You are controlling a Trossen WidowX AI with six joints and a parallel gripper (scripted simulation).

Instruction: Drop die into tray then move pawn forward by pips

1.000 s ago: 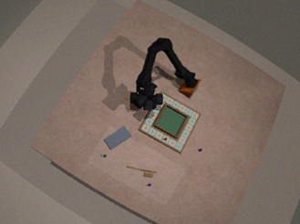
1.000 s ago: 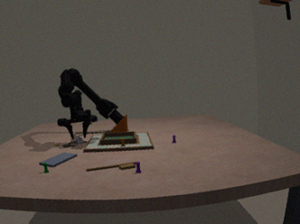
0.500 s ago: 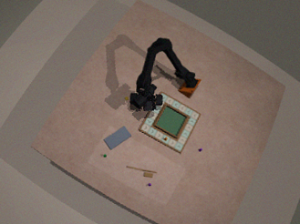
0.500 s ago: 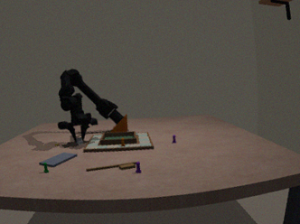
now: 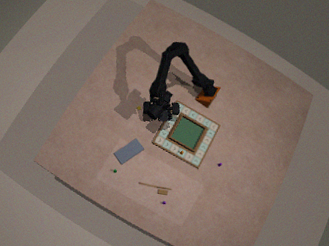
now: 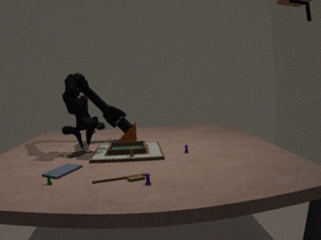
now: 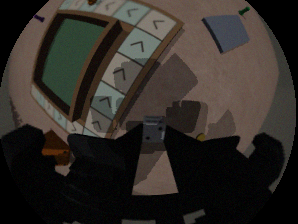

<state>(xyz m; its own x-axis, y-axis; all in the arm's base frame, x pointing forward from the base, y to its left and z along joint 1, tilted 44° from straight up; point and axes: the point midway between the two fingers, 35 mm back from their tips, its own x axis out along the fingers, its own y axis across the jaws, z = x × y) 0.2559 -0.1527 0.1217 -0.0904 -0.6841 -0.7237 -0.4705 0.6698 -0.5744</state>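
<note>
My gripper (image 6: 86, 145) (image 7: 152, 127) is shut on the grey die (image 7: 154, 125), at or just above the table beside the board. In the top view the arm hides the die. The board (image 5: 207, 140) (image 6: 158, 150) (image 7: 140, 46) has pale and mint squares with arrows around the green-floored dice tray (image 5: 188, 133) (image 6: 127, 147) (image 7: 75, 60), which is empty. The orange pawn (image 5: 181, 152) (image 6: 131, 153) (image 7: 92, 2) stands on the board's side away from the arm's base. The die's pips are too small to read surely.
A blue-grey slab (image 5: 128, 151) (image 6: 62, 171) (image 7: 226, 32) lies near a green peg (image 5: 115, 171) (image 6: 49, 180). Two purple pegs (image 5: 219, 165) (image 5: 163, 202), a thin stick (image 5: 149, 185) and a wooden block (image 5: 162, 192) are beyond the board. A small yellow thing (image 5: 138, 109) (image 7: 200, 137) is near the gripper.
</note>
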